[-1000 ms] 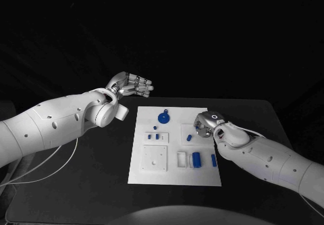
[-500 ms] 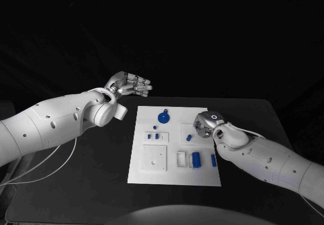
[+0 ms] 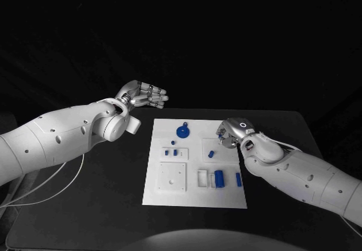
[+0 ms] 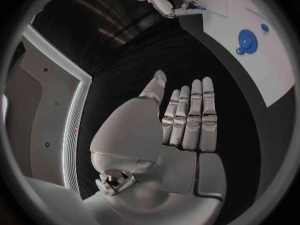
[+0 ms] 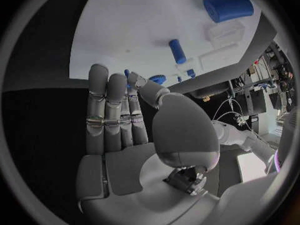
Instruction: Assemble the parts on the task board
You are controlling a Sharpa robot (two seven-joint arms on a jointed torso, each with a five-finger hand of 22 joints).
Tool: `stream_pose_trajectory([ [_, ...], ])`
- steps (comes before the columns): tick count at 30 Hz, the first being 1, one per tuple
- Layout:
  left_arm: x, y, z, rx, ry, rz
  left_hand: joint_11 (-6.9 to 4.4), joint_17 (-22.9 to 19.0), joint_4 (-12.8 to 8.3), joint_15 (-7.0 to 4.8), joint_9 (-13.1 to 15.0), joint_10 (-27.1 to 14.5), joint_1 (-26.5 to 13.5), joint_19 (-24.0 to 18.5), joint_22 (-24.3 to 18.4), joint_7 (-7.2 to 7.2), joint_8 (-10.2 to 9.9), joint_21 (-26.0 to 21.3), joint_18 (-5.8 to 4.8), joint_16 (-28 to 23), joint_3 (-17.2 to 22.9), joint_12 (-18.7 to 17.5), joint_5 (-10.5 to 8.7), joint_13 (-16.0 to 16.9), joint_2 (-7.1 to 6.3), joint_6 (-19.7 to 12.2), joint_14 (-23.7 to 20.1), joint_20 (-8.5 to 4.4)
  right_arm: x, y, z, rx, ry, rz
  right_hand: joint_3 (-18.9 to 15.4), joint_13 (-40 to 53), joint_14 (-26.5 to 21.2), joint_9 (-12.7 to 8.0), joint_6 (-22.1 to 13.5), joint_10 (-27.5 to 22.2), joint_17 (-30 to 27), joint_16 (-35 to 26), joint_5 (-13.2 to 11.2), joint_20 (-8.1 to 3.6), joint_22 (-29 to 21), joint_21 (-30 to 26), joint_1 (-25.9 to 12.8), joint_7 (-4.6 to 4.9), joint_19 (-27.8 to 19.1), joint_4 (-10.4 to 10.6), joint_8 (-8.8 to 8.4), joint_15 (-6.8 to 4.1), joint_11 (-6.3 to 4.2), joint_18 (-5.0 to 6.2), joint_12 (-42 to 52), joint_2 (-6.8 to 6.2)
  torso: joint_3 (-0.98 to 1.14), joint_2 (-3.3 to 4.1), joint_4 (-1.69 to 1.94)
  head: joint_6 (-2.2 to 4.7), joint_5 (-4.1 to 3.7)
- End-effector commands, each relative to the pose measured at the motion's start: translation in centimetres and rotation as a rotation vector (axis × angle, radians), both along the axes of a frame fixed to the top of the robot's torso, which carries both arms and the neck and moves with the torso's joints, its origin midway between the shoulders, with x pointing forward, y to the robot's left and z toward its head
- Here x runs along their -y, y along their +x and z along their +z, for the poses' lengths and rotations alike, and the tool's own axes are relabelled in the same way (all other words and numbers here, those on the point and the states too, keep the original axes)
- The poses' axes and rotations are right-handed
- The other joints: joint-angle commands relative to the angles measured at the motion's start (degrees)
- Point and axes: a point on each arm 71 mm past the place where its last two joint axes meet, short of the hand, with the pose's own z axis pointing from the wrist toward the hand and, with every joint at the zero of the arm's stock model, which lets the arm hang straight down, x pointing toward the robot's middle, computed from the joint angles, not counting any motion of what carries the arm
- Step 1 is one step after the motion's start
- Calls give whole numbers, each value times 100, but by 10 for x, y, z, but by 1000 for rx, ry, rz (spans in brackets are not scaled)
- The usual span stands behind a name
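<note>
Both arms are glossy white shells, rounded and thick, dotted with small dark screw holes. The left arm [image 3: 60,138] ends in a round disc-shaped wrist joint, and thin white cables trail beneath it. Each hand is silver metal: the left hand [image 3: 145,95], the right hand [image 3: 230,133]. Segmented fingers [image 4: 194,115] show banded links.

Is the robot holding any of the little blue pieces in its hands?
The left hand holds nothing; its fingers are straight and bare. The right hand hangs over the white task board, and its fingertips pinch a small blue piece.
</note>
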Motion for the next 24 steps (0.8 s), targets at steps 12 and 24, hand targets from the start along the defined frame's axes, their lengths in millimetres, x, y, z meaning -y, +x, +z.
stream_pose_trajectory([
  [12,-1,1,1,0,-6,-1,5,-7,19,-7,0,-37,-27,47,-37,-6,-26,20,36,-22,0,13,-13,2,28,-47,-52,6,-26,-26,31,5,139,88,22,1,-2,2,28,34,4,-7,22,-15,121,-119,-35,-1,31,6,25,-64,-8,99,15,40,-4,-1,-2,27,146],
  [24,6,2,1,3,-12,-6,3,-7,24,-8,0,-31,-23,54,-64,-6,-26,23,38,-21,4,13,-14,2,29,-43,-51,6,-80,-66,20,-18,218,226,11,1,0,3,26,34,-3,-15,44,-15,177,-167,-27,0,47,7,25,-66,-7,108,16,40,-19,-1,17,1,457],
])
